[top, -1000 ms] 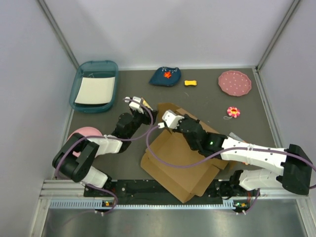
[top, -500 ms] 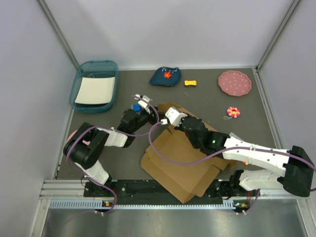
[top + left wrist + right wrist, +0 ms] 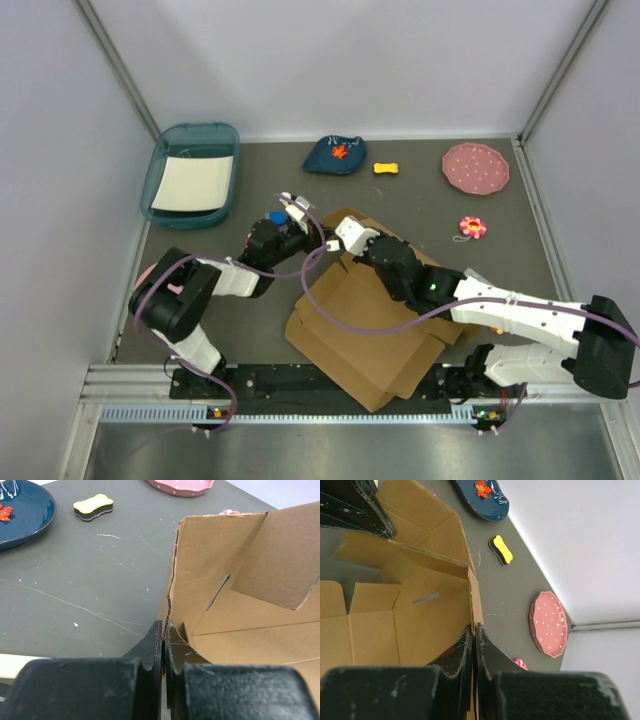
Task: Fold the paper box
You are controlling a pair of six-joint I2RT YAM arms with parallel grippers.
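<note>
Bright, even overhead light with soft, faint shadows — the wrist views blur only at their nearest, darkest edges.

Left tool [image 3: 297, 211] has swung right, off bare worktop [image 3: 420, 200] and onto the far left corner of the paper box [image 3: 365, 310]; most of that travel came first, then a small creep closer. Left wrist view now has its fingers [image 3: 150, 645] pinched on the upright wall's edge. Left forearm and elbow drew in toward the box. Right tool [image 3: 348, 232] barely moved at the far wall, pinching that edge
</note>
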